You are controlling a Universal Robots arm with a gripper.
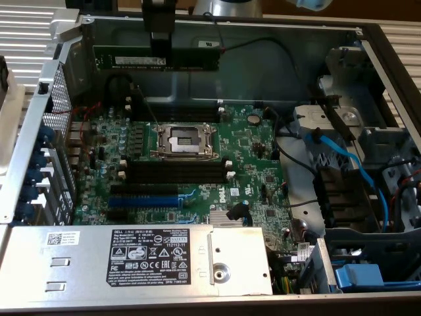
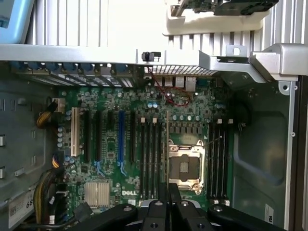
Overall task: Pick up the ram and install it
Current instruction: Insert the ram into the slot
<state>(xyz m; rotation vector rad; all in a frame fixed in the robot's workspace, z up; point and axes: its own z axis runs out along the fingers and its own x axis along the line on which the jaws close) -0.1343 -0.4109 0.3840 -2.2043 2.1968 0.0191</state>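
Note:
The ram [image 1: 191, 58] is a long dark green stick with a white label, hanging level above the far side of the open computer case. My gripper [image 1: 160, 54] is shut on it near its middle, coming down from above. In the wrist view the ram [image 2: 167, 144] shows edge-on as a thin line running out from between the fingertips of the gripper [image 2: 168, 191]. It lies over the motherboard between the black memory slots [image 2: 151, 154] and the CPU socket [image 2: 185, 166]. A second pair of black slots [image 2: 219, 159] sits on the socket's other side.
The green motherboard [image 1: 250, 171] fills the case floor, with the open CPU socket [image 1: 183, 138], black memory slots [image 1: 174, 172] and a blue expansion slot [image 1: 141, 201]. The grey power supply [image 1: 131, 260] lies in front. Blue cables [image 1: 342, 161] and drive bays stand at the exterior view's right.

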